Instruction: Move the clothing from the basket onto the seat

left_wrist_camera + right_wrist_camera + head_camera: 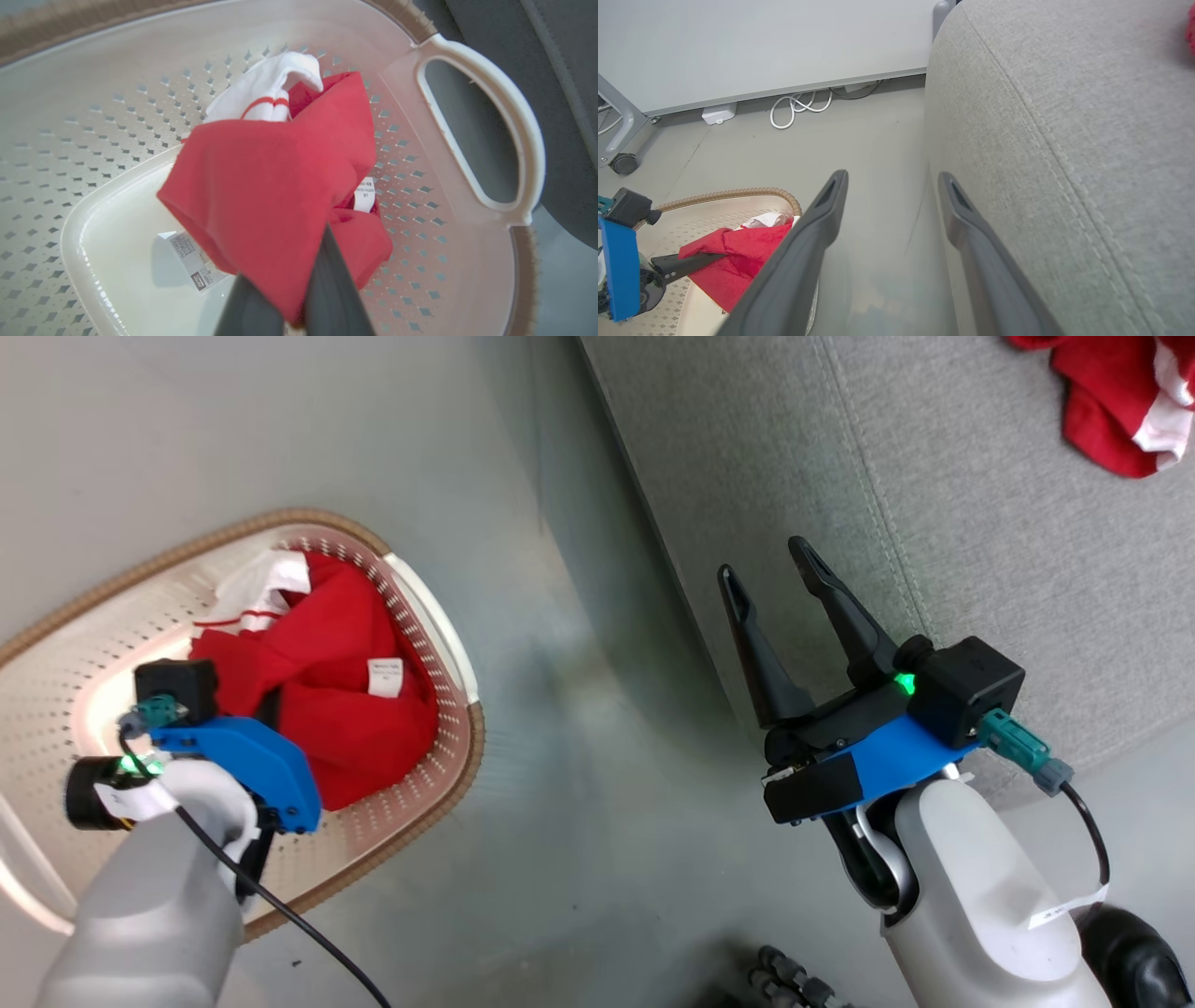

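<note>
Seemingly two red garments (350, 719) (1106, 415), one basket (473, 747), one seat (934, 541)

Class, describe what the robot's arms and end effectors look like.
Left end effector and right end effector alike: two long dark tapered fingers, blue bracket, black camera box, green light, teal-plugged black cable, pale grey forearm.

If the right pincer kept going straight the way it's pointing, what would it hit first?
Probably bare floor in the gap between the basket and the sofa. The right pincer points down that gap, though one finger runs close beside the sofa's side and might brush it.
</note>
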Robot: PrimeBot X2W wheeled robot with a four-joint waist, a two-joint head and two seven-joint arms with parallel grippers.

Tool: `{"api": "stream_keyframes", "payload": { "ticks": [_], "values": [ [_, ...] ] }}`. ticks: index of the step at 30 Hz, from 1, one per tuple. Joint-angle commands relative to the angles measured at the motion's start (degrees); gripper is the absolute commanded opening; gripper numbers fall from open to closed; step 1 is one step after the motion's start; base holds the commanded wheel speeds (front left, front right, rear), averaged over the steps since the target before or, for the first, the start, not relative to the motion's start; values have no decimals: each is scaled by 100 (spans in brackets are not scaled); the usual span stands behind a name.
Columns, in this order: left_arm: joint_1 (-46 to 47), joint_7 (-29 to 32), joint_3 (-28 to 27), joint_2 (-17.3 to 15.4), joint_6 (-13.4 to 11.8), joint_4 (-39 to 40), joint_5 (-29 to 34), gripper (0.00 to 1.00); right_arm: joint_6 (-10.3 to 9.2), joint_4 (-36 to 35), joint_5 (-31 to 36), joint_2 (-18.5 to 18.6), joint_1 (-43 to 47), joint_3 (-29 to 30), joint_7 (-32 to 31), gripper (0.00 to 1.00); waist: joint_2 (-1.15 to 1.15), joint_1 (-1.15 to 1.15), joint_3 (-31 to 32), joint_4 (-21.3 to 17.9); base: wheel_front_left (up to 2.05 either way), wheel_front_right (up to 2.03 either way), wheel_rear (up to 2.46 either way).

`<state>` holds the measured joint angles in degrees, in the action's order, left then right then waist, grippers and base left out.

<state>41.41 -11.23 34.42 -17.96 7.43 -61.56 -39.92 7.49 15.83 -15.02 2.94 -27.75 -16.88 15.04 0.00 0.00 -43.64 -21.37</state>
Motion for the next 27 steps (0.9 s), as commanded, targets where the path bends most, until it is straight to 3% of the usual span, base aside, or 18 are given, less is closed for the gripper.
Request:
{"api": "stream_keyframes", "payload": {
  "ticks": [1,11,27],
  "values": [
    [-42,-45,48,38,6,31,-33,0,1,19,75,-9,26,40,20,100,0,0,253,140,0,0,0],
    [-519,-266,474,533,7,317,-317,0,1,182,419,-6,381,347,2,100,0,0,1528,641,0,0,0],
    [-1055,-371,1267,993,7,710,-809,0,1,-17,656,-3,1289,716,-532,100,0,0,3330,1231,0,0,0]
  ]
}}
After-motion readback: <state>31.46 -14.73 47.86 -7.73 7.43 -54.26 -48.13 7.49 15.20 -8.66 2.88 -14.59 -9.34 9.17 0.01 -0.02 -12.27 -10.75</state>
